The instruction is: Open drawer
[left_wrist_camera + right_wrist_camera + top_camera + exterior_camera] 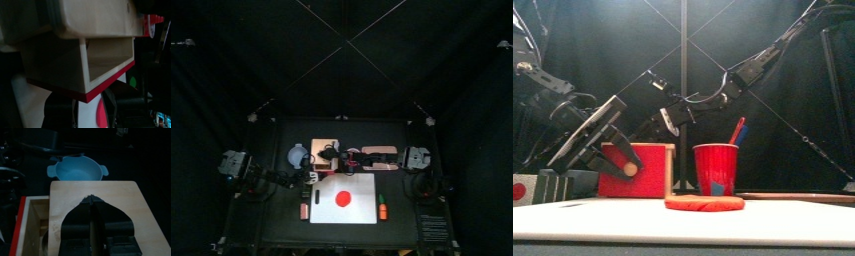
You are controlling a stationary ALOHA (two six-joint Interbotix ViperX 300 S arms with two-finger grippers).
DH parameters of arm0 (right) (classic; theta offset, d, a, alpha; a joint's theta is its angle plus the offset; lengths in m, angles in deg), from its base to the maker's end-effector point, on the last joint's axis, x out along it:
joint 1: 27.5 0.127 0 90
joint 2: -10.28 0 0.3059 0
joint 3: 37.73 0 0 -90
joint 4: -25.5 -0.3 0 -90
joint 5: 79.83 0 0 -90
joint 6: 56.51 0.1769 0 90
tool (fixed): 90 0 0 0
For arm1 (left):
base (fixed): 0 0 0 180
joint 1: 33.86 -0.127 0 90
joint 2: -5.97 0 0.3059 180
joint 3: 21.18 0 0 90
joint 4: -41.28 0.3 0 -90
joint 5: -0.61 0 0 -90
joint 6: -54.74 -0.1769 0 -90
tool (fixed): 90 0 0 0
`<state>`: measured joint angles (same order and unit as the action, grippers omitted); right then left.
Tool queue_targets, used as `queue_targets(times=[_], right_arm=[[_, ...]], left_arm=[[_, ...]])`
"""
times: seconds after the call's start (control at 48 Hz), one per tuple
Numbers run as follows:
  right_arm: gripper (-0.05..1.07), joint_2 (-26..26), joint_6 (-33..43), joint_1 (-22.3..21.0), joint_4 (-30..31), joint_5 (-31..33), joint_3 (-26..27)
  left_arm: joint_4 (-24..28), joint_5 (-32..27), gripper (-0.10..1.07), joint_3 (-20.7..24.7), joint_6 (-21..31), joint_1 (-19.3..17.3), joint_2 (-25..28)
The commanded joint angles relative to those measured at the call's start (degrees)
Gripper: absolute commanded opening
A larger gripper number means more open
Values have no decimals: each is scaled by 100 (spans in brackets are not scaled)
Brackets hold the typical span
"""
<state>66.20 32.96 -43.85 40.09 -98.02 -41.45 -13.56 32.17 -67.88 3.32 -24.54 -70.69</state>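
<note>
I'm seeing the drawer box [637,170] sitting left of center in the front view, red front w/ a round wooden knob [631,169], just behind the white mat [687,220]. In the top view it's at mid-frame, just above the mat's upper edge [321,160]. Left wrist view is showing the box [87,55] from close up: pale wood walls, red bottom edge, one compartment gaping open toward the cam. Left gripper [80,107] is hanging just below that red edge, jaws apart, nothing between them. Right gripper [93,220] is resting over the box's wooden top panel [100,198], jaws pressed together to a thin line, holding nothing I can make out. A light blue bowl [79,169] is lying just beyond the panel in the right wrist view. Front view also has a red cup [716,168] w/ sticks in it at center and a flat red disc [704,203] on the mat in front of it.
</note>
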Motion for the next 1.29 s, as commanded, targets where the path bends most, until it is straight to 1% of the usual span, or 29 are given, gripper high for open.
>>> queue_targets(times=[0.0,0.604,0.854,1.125,1.271], right_arm=[[2,88,9,-9,9,79,18],[2,70,9,-26,-9,88,0],[2,62,18,-26,-18,123,0],[2,62,9,-35,9,141,9],[2,62,0,-44,18,141,26]], left_arm=[[9,-176,52,105,9,141,-88],[-53,-668,52,264,9,659,-105],[-158,-721,52,352,9,888,-70],[-185,-668,52,343,0,870,0],[-167,-633,54,325,-18,861,0]])
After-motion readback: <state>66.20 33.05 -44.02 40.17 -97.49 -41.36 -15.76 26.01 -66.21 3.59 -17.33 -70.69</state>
